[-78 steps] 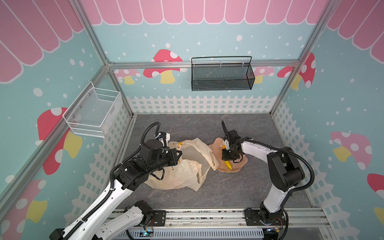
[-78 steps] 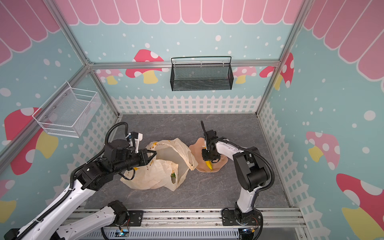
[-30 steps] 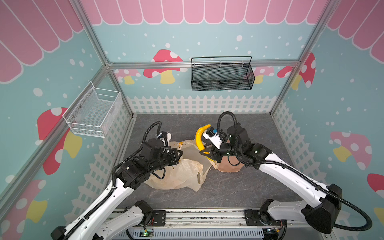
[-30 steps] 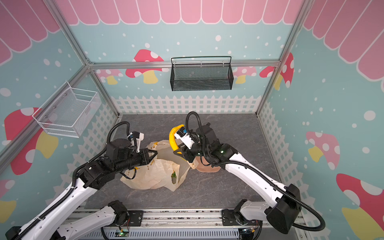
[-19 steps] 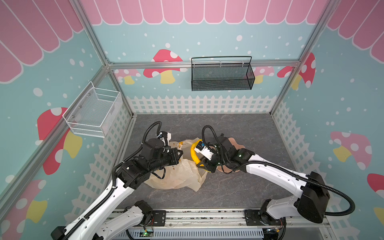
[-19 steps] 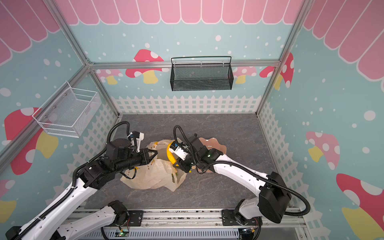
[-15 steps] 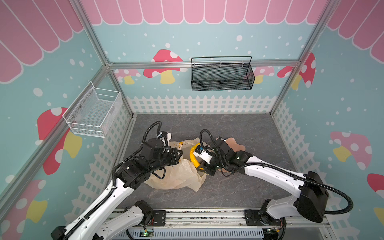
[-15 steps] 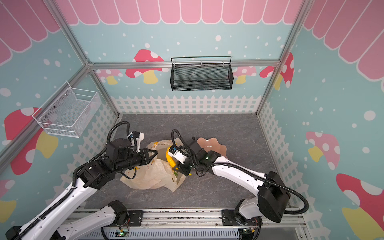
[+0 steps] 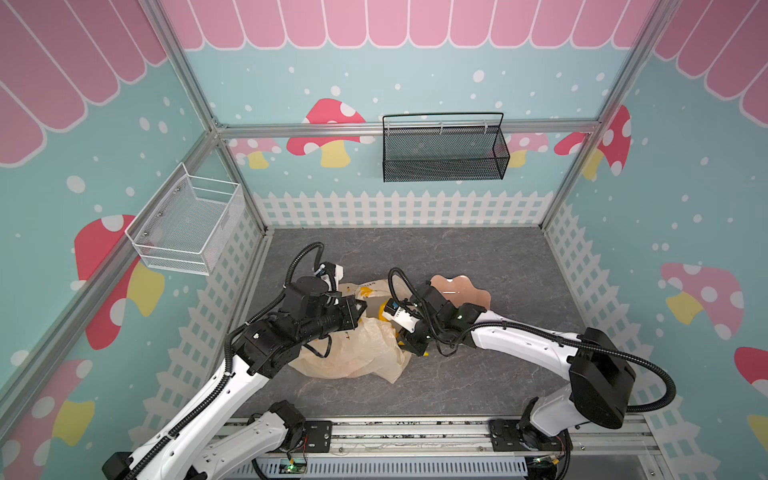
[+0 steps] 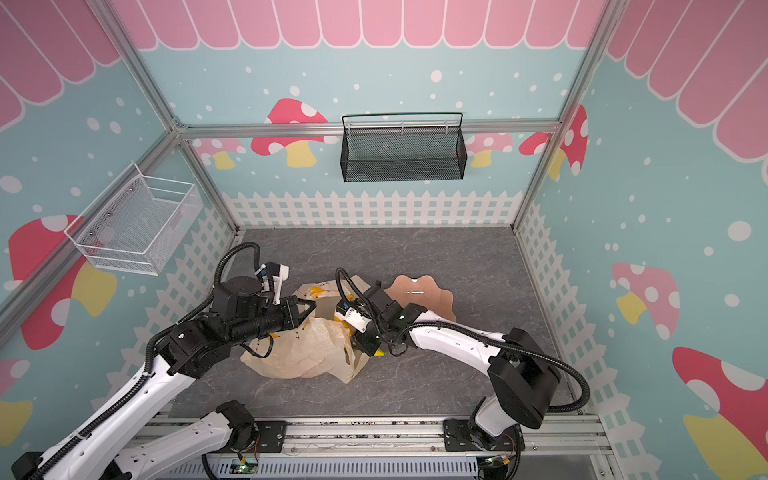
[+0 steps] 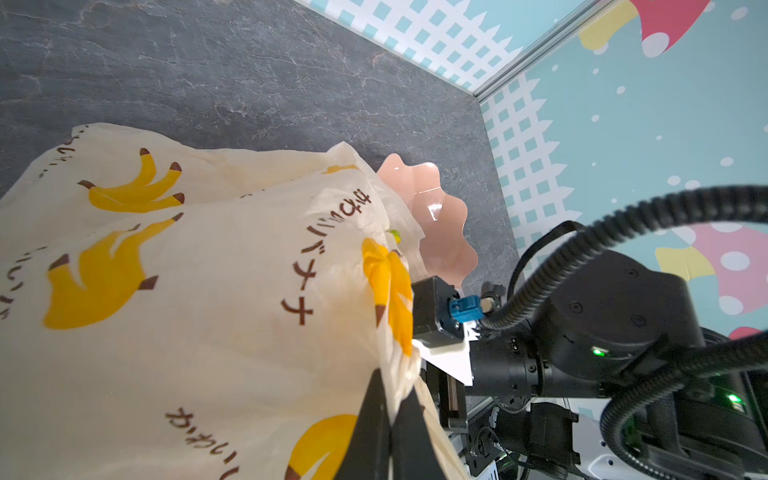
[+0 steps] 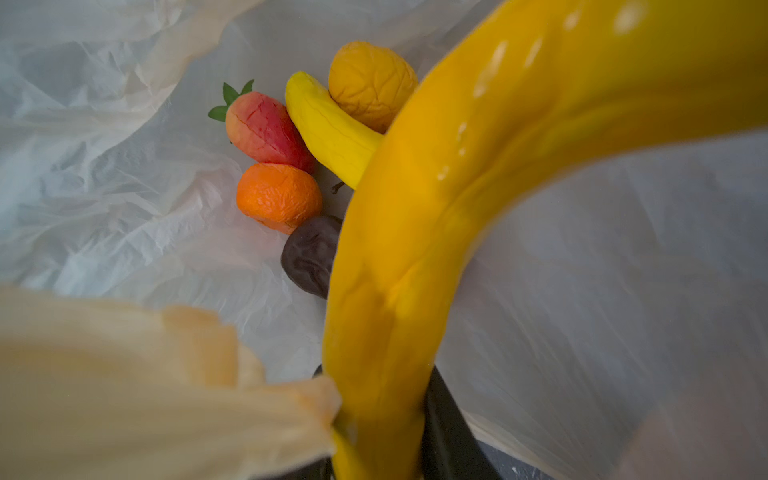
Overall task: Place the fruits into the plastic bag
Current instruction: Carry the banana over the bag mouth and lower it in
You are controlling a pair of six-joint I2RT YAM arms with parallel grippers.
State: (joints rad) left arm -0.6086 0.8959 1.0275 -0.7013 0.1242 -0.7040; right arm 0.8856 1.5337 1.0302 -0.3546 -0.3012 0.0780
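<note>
Gripping, right end effector point(image 9: 415, 347): jaws closed on one end of a large banana point(image 12: 415, 249). One dark finger point(image 12: 442, 415) shows beside the fruit in the right wrist view.
Large banana: glossy yellow and strongly curved. It arcs from the end effector into the open mouth of the bag, above the fruit already lying there. Whether it touches any of them, cannot tell.
Left end effector point(image 11: 388, 415): jaws pressed together, pinching the rim of the plastic bag point(image 11: 187, 291) and holding that edge up off the counter point(image 9: 457, 257).
Plastic bag: thin, crinkly, cream-coloured, printed with banana bunches and brown script. It lies on the counter between the two arms in both top views, with its mouth facing the right arm.
Inside bag, right wrist view: strawberry point(image 12: 266, 129), small banana point(image 12: 328, 133), orange point(image 12: 278, 195), yellow-orange round fruit point(image 12: 372, 83), dark round piece point(image 12: 309, 255). All are huddled together on the film. The strawberry touches the orange and the small banana.
Pink plate point(image 9: 461, 289): wavy-edged and glossy, on the counter just beyond the right wrist. It sits just beside the bag; touching or apart, cannot tell.
Walls: black mesh basket point(image 9: 442, 153) hangs on the back wall, white wire basket point(image 9: 187, 224) on the left wall.
</note>
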